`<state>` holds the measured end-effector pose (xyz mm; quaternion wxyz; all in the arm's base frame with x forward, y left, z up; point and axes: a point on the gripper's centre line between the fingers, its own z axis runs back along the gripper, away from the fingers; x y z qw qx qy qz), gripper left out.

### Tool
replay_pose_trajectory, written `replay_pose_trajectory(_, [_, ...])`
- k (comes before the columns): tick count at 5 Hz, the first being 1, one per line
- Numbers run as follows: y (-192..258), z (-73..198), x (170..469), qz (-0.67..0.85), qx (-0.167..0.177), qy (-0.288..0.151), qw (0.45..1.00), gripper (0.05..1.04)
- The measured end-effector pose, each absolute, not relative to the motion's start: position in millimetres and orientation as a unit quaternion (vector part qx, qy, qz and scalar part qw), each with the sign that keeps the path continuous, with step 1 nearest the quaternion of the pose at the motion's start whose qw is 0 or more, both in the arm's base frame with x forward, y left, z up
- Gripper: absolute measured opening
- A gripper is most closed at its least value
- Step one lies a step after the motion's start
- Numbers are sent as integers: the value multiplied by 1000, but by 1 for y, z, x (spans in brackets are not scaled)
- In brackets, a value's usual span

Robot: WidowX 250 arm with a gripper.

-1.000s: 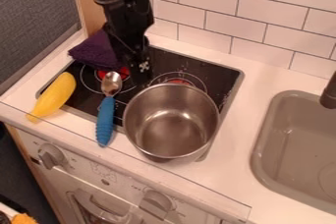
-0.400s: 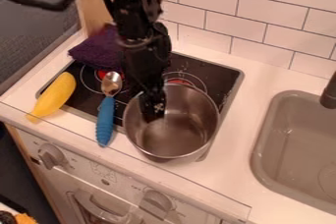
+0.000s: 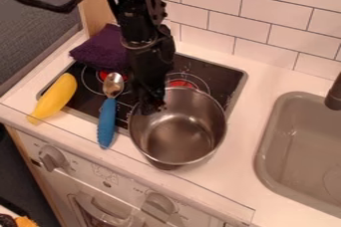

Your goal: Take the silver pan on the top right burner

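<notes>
Sitting with upper-left rim at the end effector: silver pan.

Claw at rim of silver pan, blue-handled spoon beside

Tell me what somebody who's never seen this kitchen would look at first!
Probably the big shiny silver pan, at the front right of the black stovetop. Then the black robot arm, coming down from the top with its pincer at the pan's back-left rim. The bright yellow banana-shaped thing at the stovetop's left edge pops out too.
</notes>
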<state>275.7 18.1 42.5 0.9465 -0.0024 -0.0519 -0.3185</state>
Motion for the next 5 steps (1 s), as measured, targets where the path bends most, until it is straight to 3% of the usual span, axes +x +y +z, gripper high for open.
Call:
replay_pose_trajectory(1, [19, 44, 277, -314, 0, -54, 948, 163])
replay_pose_trajectory(2, [14, 44, 278, -321, 5, -53, 946, 84])
replay_pose_trajectory(3, [6, 47, 279, -324, -3, -60, 944, 73])
replay_pose_trajectory(4, [-22, 71, 290, -339, -30, -79, 937, 68])
replay_pose_trajectory(5, [-40, 105, 319, -335, -36, -123, 934, 64])
